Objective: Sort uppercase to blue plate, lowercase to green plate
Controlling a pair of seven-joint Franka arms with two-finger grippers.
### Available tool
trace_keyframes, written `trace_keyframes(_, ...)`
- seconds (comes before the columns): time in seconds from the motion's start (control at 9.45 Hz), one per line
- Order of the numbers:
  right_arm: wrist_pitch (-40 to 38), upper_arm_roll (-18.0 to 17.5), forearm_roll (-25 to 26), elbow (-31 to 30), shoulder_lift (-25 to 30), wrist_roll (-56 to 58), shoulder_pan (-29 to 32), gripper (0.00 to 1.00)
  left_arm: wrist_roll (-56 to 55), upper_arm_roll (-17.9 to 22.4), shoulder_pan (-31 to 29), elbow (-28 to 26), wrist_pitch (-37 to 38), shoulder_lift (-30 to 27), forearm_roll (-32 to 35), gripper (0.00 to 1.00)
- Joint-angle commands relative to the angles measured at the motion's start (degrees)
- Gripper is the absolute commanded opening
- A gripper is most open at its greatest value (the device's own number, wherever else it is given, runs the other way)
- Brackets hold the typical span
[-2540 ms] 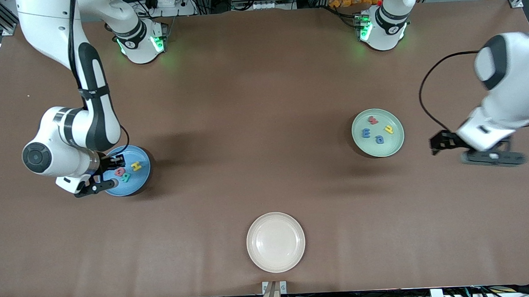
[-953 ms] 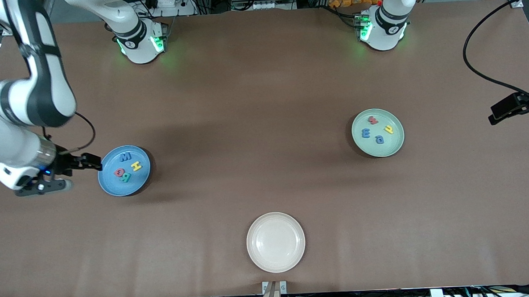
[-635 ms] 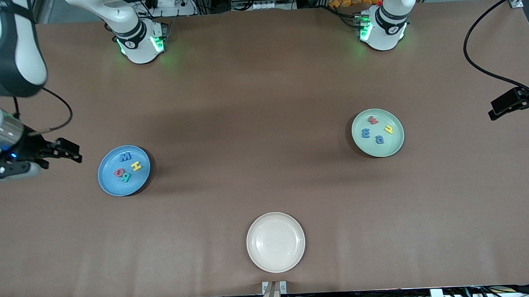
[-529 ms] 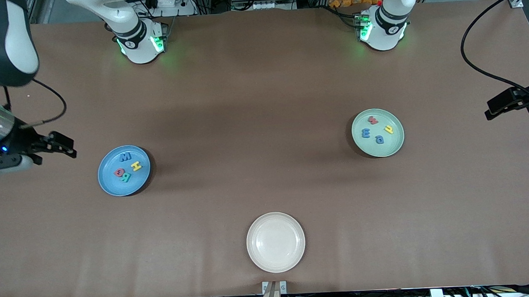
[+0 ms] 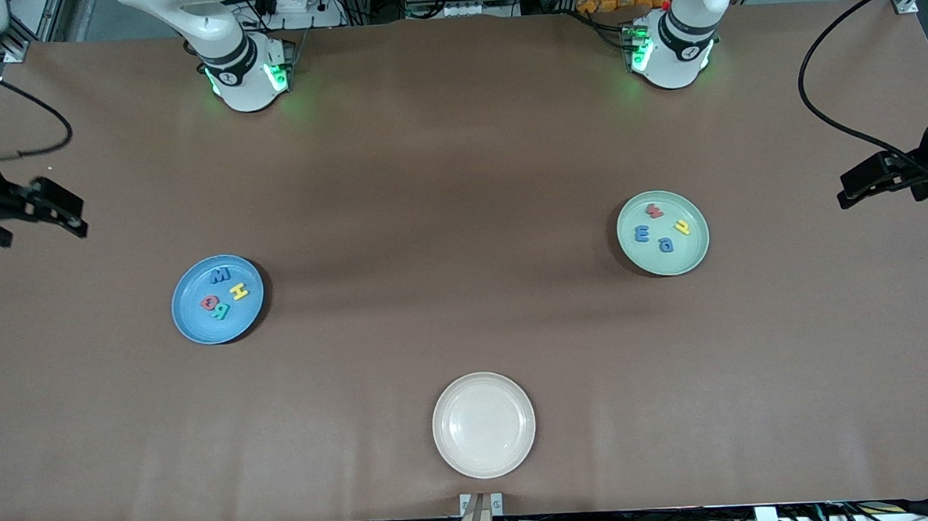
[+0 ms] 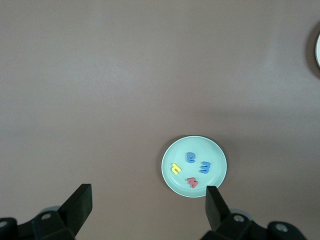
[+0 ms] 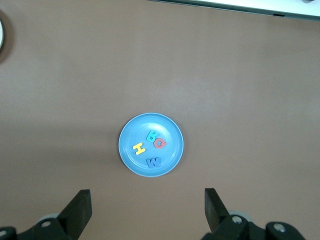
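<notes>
Front view is showing the sort looking finished: the blue plate (image 5: 217,300), toward the right arm's end of the table, is holding the uppercase (image 5: 223,290) set, with the blue M (image 5: 219,276), yellow H (image 5: 238,291), red Q (image 5: 208,303) and teal R (image 5: 220,311) all lying flat inside the rim. The green plate (image 5: 662,233), toward the left arm's end, is carrying the lowercase (image 5: 661,227) four: red one (image 5: 654,211), yellow h (image 5: 682,226), blue m (image 5: 641,235) and blue a (image 5: 665,245). The cream plate (image 5: 484,424), nearest the camera, is sitting bare, so I'd judge it was the source dish and nothing is left to move. The right gripper (image 5: 53,208) is hanging over the table's edge at its own end, fingers spread wide, gripping nothing; the left gripper (image 5: 868,182) is doing the same at its end, also spread and empty. Both wrist views are looking down from high up, each with its plate small between parted fingers (image 6: 80,200), which fits arms parking clear of the work, not lining up a pick. Versus the earlier frames: the right gripper was sitting right at the blue plate's rim and the M wasn't visible there; since then the M is showing on the plate and that arm has been pulling up and outward. The left arm has been retreating too. Plates haven't shifted.
</notes>
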State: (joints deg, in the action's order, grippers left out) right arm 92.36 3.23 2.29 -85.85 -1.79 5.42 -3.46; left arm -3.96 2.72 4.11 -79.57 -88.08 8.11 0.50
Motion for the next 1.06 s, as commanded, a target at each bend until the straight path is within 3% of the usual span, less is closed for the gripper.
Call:
trace_keyframes(0.0, -3.9, -1.6, 0.4, 2.4, 1.3, -0.9, 1.3, 1.00, 1.1, 0.2, 0.1, 0.3, 1.1, -0.4, -0.7, 1.00)
trace_keyframes(0.21, -3.4, -1.6, -2.2, 2.4, 2.6, -0.9, 1.6, 1.00, 1.1, 0.2, 0.0, 0.3, 1.1, -0.4, -0.7, 1.00)
trace_keyframes(0.95, -1.7, -1.0, -2.5, 2.4, 2.5, -5.4, 1.1, 1.00, 1.1, 0.2, 0.3, 0.3, 1.1, -0.4, -0.6, 1.00)
